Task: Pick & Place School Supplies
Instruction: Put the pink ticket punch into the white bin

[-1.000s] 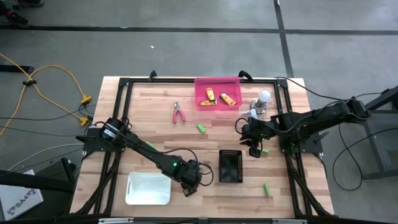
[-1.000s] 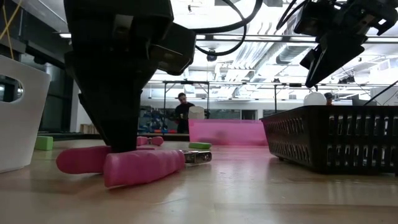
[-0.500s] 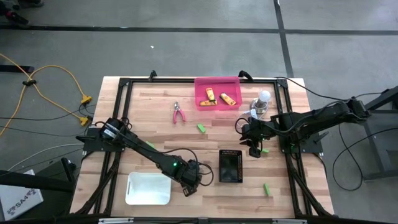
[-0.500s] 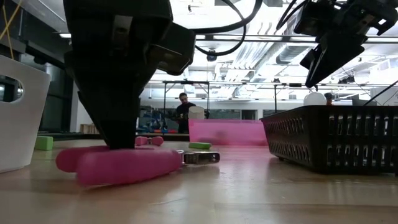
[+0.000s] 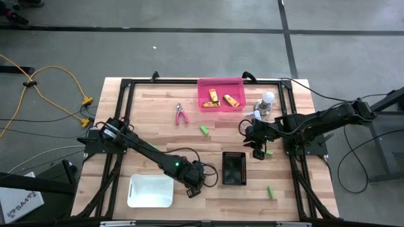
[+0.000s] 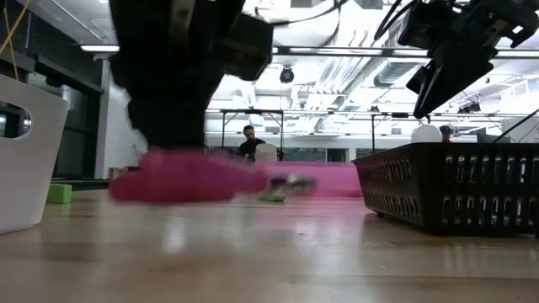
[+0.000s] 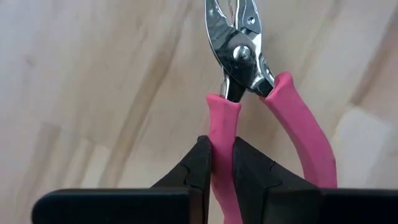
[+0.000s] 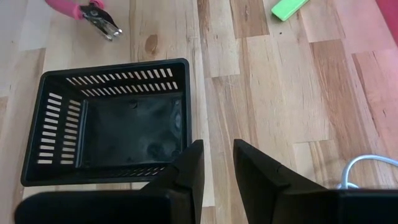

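Note:
My left gripper [image 5: 192, 184] is near the table's near edge, between the white bin [image 5: 150, 191] and the black basket [image 5: 233, 168], shut on pink-handled pliers [image 6: 194, 177]. A second pair of pliers [image 5: 182, 115] lies flat on the far half of the table. Three yellow-orange pieces [image 5: 222, 98] lie in the pink tray [image 5: 203, 85]. Green blocks lie on the wood: one [image 5: 204, 130] mid-table, one [image 5: 270, 190] near the right edge. My right gripper [image 8: 217, 168] hovers open above the table, just right of and beyond the basket [image 8: 112, 124]. My left gripper pinches one pink handle [image 7: 222, 140] of the pliers between its two fingers [image 7: 200, 167], close behind the metal head [image 7: 237, 37]. It comes from above, pointing down. The other handle [image 7: 305, 137] stands free beside it. The pliers [image 6: 194, 177] hang about level, lifted clear of the table.
A white bulb [image 5: 268, 98] with a white cable [image 8: 367, 165] stands near the far right of the table, beside the tray. A black frame [image 5: 126, 85] runs round the table's edges. Bare wood lies between the basket and the tray.
My left gripper has risen, taking the pliers with it. A second ago both pink handles lay on the table; now the whole tool is off the wood. My right arm has kept still.

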Robot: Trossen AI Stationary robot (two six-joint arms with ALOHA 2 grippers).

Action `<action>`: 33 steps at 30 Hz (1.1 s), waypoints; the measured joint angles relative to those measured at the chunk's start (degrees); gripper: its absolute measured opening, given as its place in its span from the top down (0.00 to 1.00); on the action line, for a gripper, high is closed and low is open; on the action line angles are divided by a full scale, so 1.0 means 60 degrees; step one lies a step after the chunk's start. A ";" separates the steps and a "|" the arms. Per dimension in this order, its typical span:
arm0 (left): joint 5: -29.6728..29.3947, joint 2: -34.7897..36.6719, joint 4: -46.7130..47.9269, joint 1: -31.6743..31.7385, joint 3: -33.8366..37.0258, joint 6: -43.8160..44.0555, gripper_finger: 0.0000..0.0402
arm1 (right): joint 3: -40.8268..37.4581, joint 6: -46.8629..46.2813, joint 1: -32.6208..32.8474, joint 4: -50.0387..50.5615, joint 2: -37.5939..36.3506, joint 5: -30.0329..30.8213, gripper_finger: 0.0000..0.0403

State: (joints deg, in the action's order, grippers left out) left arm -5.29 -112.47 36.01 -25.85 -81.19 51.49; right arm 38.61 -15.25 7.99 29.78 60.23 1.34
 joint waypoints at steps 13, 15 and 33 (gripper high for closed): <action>-0.0574 0.1804 0.0773 0.0010 -0.0004 -0.0223 0.90 | 0.0000 0.0004 0.0000 0.0001 0.0000 -0.0004 0.82; -0.0589 0.2097 0.1130 -0.0147 -0.0004 -0.0211 0.90 | 0.0000 0.0004 0.0000 0.0000 0.0000 -0.0002 0.82; -0.1686 0.3235 0.4271 -0.2683 -0.0004 0.1639 0.90 | 0.0000 -0.0072 0.0000 -0.0105 0.0000 -0.0002 0.82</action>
State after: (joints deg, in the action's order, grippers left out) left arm -15.40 -93.06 61.64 -41.95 -81.21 61.32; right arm 38.61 -15.68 7.99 29.15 60.23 1.33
